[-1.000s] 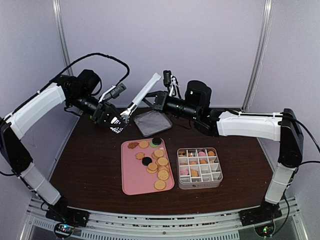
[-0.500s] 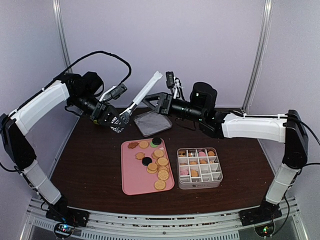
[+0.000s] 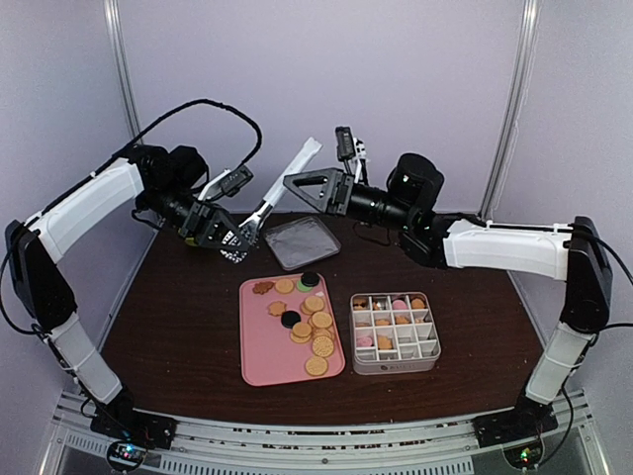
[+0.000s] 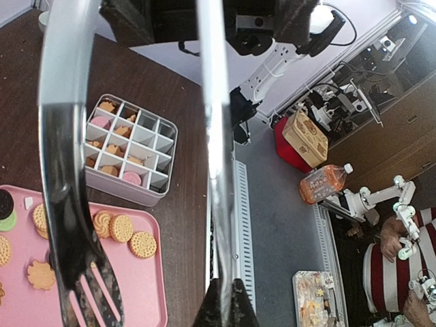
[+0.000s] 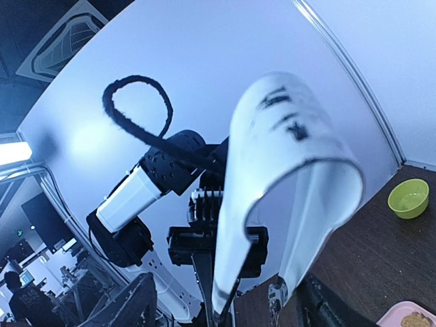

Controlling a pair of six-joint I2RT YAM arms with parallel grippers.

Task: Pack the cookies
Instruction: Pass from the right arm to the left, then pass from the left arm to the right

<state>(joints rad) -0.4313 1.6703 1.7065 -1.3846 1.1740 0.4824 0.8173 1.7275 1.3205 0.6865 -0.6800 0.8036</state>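
Note:
The cookies (image 3: 305,315) lie scattered on a pink tray (image 3: 265,354); more sit in the white compartment box (image 3: 396,364). Metal tongs (image 3: 287,178) with slotted silver tips slant up over the table's back. My left gripper (image 3: 234,240) is shut on their lower part. The left wrist view shows one silver tong arm (image 4: 214,136) pinched at my gripper (image 4: 228,310), with cookies (image 4: 122,228) and box (image 4: 129,195) below. My right gripper (image 3: 297,188) stands open beside the tongs' upper end. In the right wrist view the tongs' bend (image 5: 286,170) hangs free ahead of my open gripper (image 5: 228,306).
A clear square lid (image 3: 302,240) lies at the back of the table behind the tray. A small green bowl (image 5: 409,197) sits on the table in the right wrist view. Metal frame posts (image 3: 119,69) stand at both back corners.
My right gripper opened, let go of the tongs and drew back to the right. My left gripper shut on the tongs and now holds them alone.

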